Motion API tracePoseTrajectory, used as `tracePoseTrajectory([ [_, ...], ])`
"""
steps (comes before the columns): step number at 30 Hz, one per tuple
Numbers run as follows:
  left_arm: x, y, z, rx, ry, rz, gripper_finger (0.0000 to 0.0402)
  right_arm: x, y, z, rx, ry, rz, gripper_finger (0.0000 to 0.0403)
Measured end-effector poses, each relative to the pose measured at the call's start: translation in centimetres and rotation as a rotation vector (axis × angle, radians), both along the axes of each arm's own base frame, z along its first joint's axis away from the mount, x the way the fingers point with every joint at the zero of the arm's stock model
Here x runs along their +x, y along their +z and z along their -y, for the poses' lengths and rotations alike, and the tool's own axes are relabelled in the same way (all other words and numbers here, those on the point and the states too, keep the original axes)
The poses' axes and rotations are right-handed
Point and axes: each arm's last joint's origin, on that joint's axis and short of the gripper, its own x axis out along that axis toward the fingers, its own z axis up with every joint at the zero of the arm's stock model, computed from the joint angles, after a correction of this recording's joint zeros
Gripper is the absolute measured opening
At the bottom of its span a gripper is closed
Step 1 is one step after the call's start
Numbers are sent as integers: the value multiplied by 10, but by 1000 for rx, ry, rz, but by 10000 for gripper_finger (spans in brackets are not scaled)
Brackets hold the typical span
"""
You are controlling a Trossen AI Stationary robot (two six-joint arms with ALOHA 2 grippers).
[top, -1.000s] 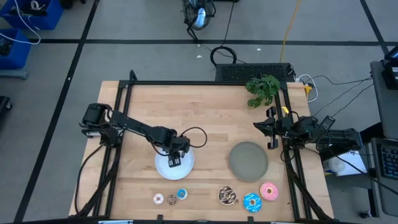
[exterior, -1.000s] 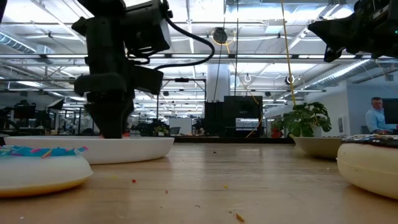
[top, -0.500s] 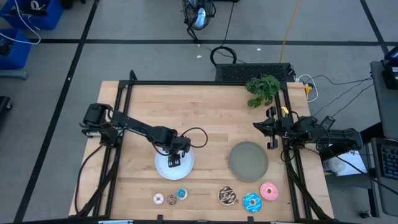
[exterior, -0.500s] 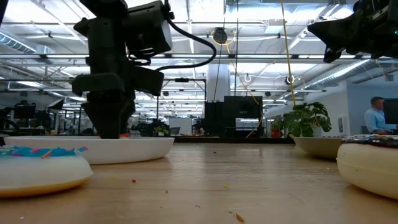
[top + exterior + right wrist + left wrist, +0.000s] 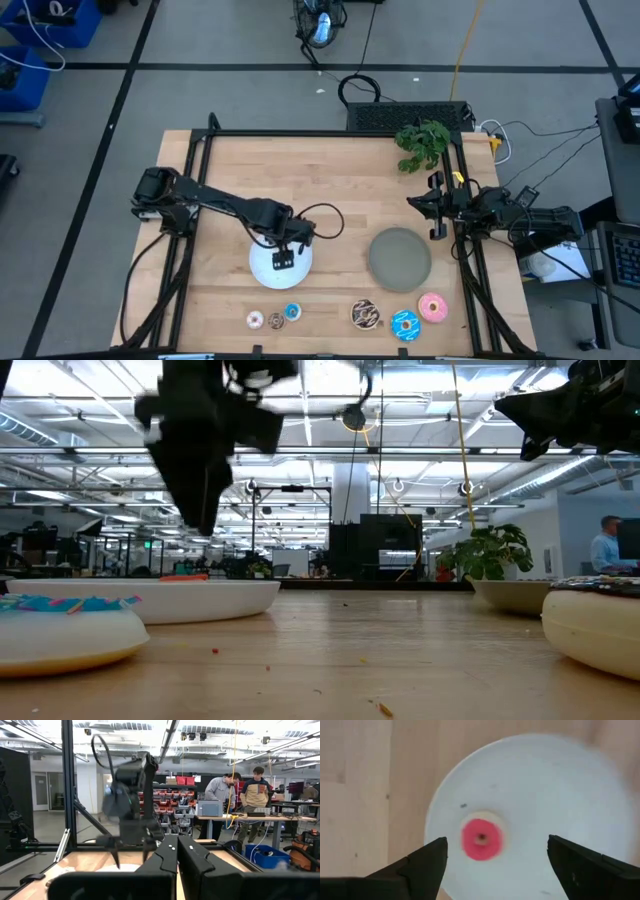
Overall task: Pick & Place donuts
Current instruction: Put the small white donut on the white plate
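Observation:
My left gripper (image 5: pixel 284 258) hangs open above the white plate (image 5: pixel 262 272), fingers pointing down and touching nothing. In the left wrist view the gripper (image 5: pixel 497 840) has a finger on each side of the tiny red donut (image 5: pixel 481 839), which lies flat on the white plate (image 5: pixel 560 795). In the low view the gripper (image 5: pixel 200 520) is well above the plate (image 5: pixel 230 598). Pink-white (image 5: pixel 254 320), brown (image 5: pixel 276 321) and blue (image 5: pixel 292 311) tiny donuts and the chocolate (image 5: pixel 365 315), blue-iced (image 5: pixel 405 324) and pink-iced (image 5: pixel 433 306) ones lie along the near edge. My right gripper (image 5: pixel 437 205) waits shut at the right edge.
A grey round plate (image 5: pixel 399 257) sits right of the white one. A potted plant (image 5: pixel 423 143) stands at the far right corner. A black frame (image 5: pixel 210 135) runs around the table. People stand in the room beyond (image 5: pixel 245 790). Bare wood lies between the plates and the far edge.
My left gripper has risen from the white plate, where it stood low half a second ago, and shifted slightly toward the table's right. The red donut stays lying on the plate. The right arm has kept still.

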Motion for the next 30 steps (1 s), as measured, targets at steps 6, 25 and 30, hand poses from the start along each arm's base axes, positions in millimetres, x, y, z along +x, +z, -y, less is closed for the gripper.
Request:
tracePoseTrajectory([
  [6, 1, 31, 20, -30, -33, 2, 270, 0, 0, 0, 2, 1, 0, 0],
  [25, -12, 44, 37, -36, -72, -90, 6, 0, 0, 0, 2, 5, 0, 0],
  [30, -17, 44, 52, -35, -89, -93, 9, 0, 0, 0, 2, 4, 0, 0],
])
